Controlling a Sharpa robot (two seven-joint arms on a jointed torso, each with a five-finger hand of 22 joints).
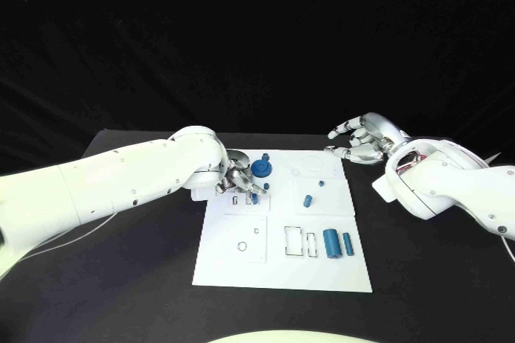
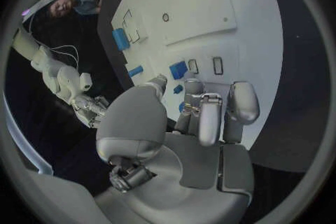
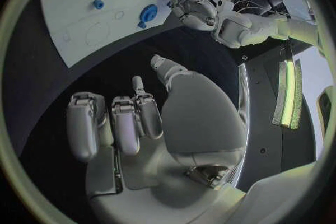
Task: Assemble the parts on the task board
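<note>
At about ten o'clock on the task board (image 1: 281, 268), the small blue parts (image 1: 253, 197) beneath the left hand (image 1: 236, 178) are partly covered by its fingers; whether any part is gripped cannot be told. The slot outlines are plainly visible.

The left hand (image 1: 238, 178) hangs over the task board's (image 1: 281, 272) left edge near the far corner, crowding the blue gear-shaped part (image 1: 262, 169) and small blue block (image 1: 253, 198) there; the right hand (image 1: 359, 142) hovers off the far right corner, over black table (image 1: 129, 283); two blue cylinders (image 1: 338, 243) lie by the right edge; the near edge lies bare.
</note>
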